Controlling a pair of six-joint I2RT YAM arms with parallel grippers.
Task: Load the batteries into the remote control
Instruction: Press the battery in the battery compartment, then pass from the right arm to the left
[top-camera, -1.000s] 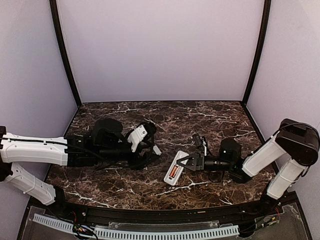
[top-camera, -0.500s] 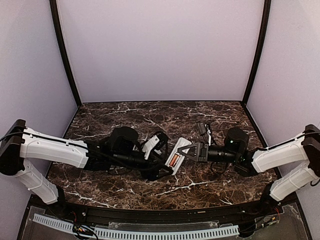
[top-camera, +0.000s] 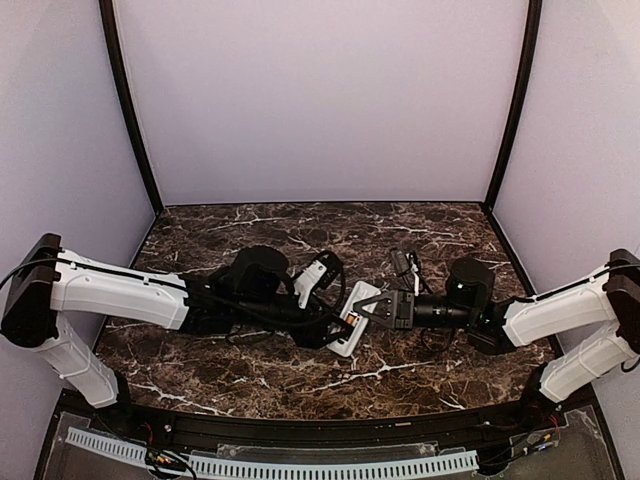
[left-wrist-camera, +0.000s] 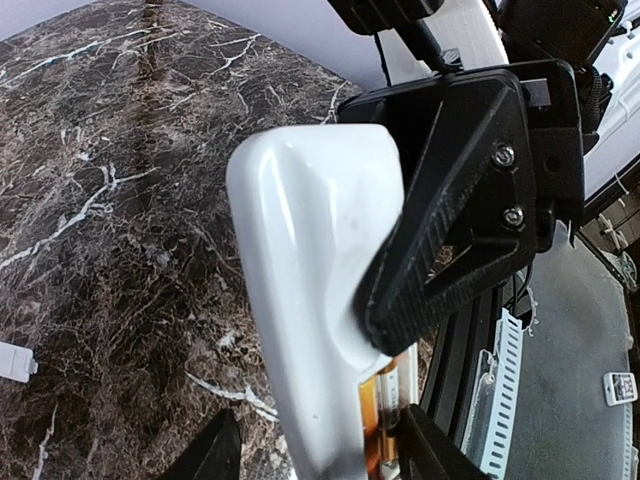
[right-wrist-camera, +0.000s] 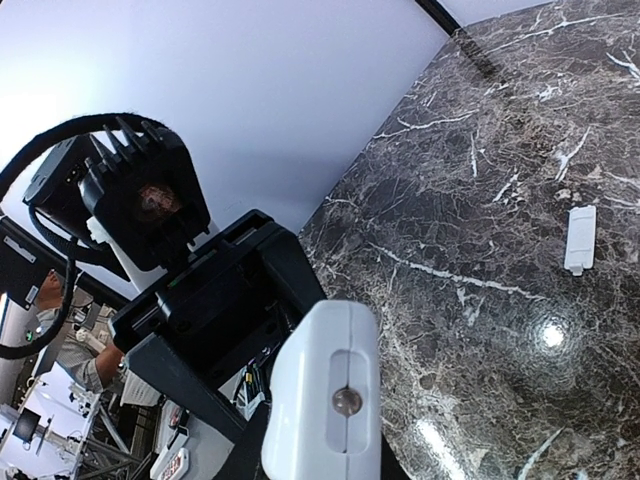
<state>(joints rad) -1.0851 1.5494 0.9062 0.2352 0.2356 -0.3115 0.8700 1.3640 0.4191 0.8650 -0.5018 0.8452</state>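
One marbled worktop (top-camera: 250, 375) spans the overhead view, and at its centre the right pincer (top-camera: 372, 310) is clamped on the white remote control (left-wrist-camera: 310, 260), while the left pincer (left-wrist-camera: 318, 455) stands apart astride the remote's end, beside an orange battery (left-wrist-camera: 378, 430) low in the left wrist view.

Glossy, smooth white plastic remote control (left-wrist-camera: 310, 260); table (left-wrist-camera: 100, 200) polished dark marble, possibly laminate.

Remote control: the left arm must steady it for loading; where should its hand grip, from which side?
Probably the remote control, at its free near end, pinched across the long edges, coming from the left, opposite the right hand clamped on its other side. Its flat body suits that; stay off the battery.
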